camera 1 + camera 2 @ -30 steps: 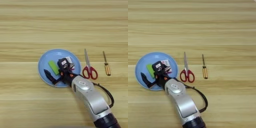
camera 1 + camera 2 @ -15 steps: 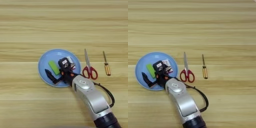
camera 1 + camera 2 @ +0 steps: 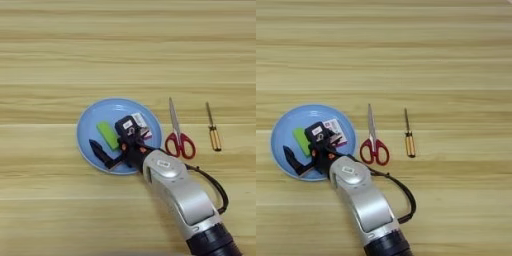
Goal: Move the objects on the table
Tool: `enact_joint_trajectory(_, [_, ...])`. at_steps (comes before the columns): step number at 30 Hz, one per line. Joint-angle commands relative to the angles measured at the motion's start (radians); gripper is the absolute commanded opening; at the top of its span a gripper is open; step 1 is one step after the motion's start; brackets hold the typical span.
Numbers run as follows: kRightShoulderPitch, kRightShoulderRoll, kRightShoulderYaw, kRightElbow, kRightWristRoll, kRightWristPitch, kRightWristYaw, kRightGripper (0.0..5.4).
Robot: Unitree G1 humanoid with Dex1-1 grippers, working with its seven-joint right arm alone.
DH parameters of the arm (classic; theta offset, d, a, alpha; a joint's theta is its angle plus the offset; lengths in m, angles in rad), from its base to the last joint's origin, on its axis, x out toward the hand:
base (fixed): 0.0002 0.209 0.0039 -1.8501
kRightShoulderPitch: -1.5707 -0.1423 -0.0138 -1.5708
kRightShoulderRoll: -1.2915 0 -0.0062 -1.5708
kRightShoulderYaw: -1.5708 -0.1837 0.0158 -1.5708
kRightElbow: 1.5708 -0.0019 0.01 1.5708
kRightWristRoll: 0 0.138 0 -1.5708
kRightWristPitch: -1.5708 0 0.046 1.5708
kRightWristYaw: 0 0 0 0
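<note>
- A wide light wooden surface [image 3: 60, 50], with horizontal grain stripes and plank seams, is filling both views; no room beyond it is showing.
- A round light-blue plate [image 3: 92, 120] is lying on the surface, left of centre in the left eye view and near the left edge in the right eye view.
- A lime-green rectangular block [image 3: 107, 135] is lying tilted inside the plate, near its middle.
- A white-and-red flat box [image 3: 141, 125] is lying in the right part of the plate, partly covered by the gripper. Print is showing on its white face, but it is too small to read.
- The right gripper [image 3: 112, 141] is reaching over the plate from the lower right on a silver forearm [image 3: 180, 195]. A black cable [image 3: 212, 180] is looping beside the forearm.
- The jaws are standing apart: one black finger [image 3: 100, 152] is pointing over the plate's lower left part, and the other is lying up by the box, with the green block between them. Whether either finger is touching the block cannot be told.
- A small white label is showing on the gripper's black body; its writing is not legible.
- Red-handled scissors [image 3: 178, 137] are lying closed on the surface just right of the plate, blades pointing away from the robot.
- A thin amber-handled screwdriver [image 3: 213, 130] is lying right of the scissors, apart from them, shaft pointing away from the robot.
</note>
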Motion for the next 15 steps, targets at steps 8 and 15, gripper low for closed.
enact_joint_trajectory(8, [-0.047, 0.002, -0.004, 0.002, -0.021, -0.02, -0.013, 5.37])
enact_joint_trajectory(15, [-0.046, 0.003, -0.006, 0.02, -0.022, -0.024, -0.013, 5.37])
